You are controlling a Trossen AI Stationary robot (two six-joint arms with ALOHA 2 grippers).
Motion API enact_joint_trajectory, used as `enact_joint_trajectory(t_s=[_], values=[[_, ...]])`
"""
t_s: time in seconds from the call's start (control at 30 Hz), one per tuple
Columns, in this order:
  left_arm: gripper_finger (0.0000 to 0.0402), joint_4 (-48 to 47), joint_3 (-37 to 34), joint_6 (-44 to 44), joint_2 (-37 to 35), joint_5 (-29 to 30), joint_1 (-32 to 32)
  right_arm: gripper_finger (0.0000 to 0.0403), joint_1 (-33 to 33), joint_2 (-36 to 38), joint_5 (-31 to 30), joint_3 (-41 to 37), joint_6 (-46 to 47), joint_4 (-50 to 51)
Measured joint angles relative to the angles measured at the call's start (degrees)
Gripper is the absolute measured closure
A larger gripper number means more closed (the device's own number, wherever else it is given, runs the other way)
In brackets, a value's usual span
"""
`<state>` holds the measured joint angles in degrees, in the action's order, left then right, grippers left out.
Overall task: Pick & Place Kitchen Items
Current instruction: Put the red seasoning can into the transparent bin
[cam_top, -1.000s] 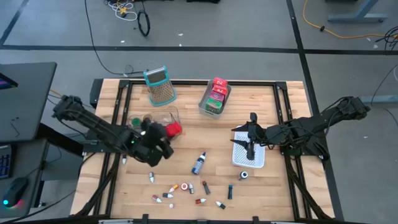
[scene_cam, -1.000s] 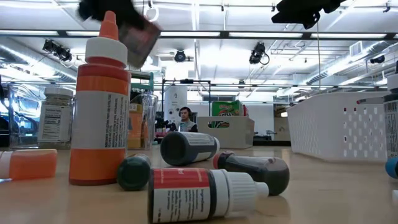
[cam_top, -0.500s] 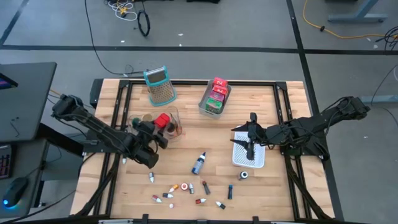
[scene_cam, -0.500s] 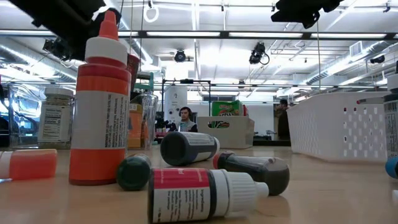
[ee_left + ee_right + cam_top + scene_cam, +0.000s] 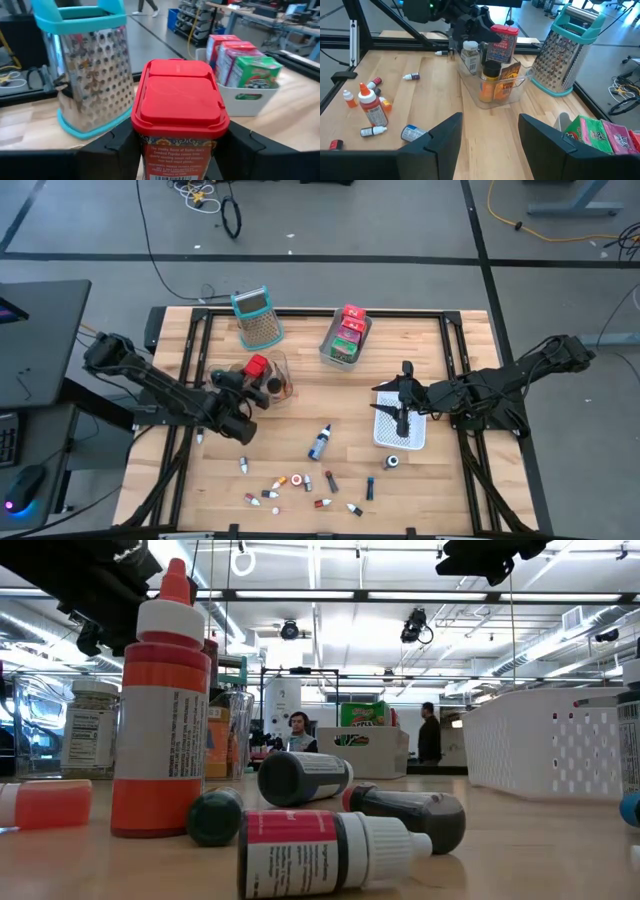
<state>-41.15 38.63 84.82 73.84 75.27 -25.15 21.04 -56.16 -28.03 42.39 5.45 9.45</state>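
My left gripper [image 5: 252, 372] is shut on a red-lidded spice tin [image 5: 179, 107] and holds it above a clear bin [image 5: 495, 95] that has jars standing in it. In the right wrist view the tin [image 5: 502, 42] hangs over the bin's jars. My right gripper [image 5: 393, 402] waits open above a white basket [image 5: 400, 435] at the table's right. Several small bottles [image 5: 300, 480] lie on the near part of the table. One orange bottle [image 5: 160, 710] stands upright. My left gripper pinches the spice tin by its two side walls just below the red lid [image 5: 150, 150]; one finger [image 5: 112, 147] is on each side. The tin is upright and lifted clear, above the clear bin.
The teal-handled metal grater [image 5: 258, 318] stands at the far edge. Beside it a white tray [image 5: 347, 340] holds red, pink and green packets. A blue-capped bottle [image 5: 320, 442] lies mid-table. People show in the room beyond the table.
My left gripper has carried the red-lidded tin toward the table's far left, from beside the clear bin's right side to above the bin. It has stayed shut on the tin. The right arm has kept still.
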Motion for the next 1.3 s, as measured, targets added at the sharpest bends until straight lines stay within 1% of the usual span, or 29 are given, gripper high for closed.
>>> enact_joint_trajectory(t_s=[0.13, 0.27, 0.4, 0.5, 0.7, 0.8, 0.93, 1.07, 1.2, 1.3], values=[[0.0203, 0.1, 0.0, -1.3, 0.0, 0.9, 2.1, 0.0200, 0.0, 0.0, 0.0, 0.0, 0.0, 0.0], [0.0206, 0.6, 0.0, -3.2, 0.5, -4.1, 5.0, 0.0200, 0.0, 0.0, 0.0, 0.0, 0.0, 0.0], [0.0185, 4.3, 0.0, -6.7, 2.1, -8.5, 6.8, 0.0200, 0.0, 0.0, 0.0, 0.0, 0.0, 0.0], [0.0178, 7.5, 0.0, -8.5, 4.8, -11.0, 7.9, 0.0200, 0.0, 0.0, 0.0, 0.0, 0.0, -0.3], [0.0195, 8.6, 0.3, -2.9, 9.7, -9.9, 9.4, 0.0200, 0.0, 0.0, 0.0, 0.0, 0.0, -0.2], [0.0198, 8.9, 0.3, -2.8, 10.5, -9.4, 9.4, 0.0200, 0.0, 0.0, 0.0, 0.0, 0.0, -0.2], [0.0181, 8.8, 0.2, -4.7, 9.7, -9.2, 9.4, 0.0200, 0.0, 0.0, 0.0, 0.0, -0.1, -0.3], [0.0168, 8.2, 1.2, -7.8, 8.1, -10.5, 9.2, 0.0200, 0.0, 0.0, 0.0, 0.0, -0.2, -0.3], [0.0177, 8.4, 2.1, -12.0, 6.0, -11.2, 9.3, 0.0200, 0.0, 0.0, 0.0, 0.0, -0.2, -0.3], [0.0189, 7.5, 2.1, -12.8, 5.2, -11.2, 9.4, 0.0200, 0.0, 0.0, 0.0, 0.0, -0.3, -0.3]])
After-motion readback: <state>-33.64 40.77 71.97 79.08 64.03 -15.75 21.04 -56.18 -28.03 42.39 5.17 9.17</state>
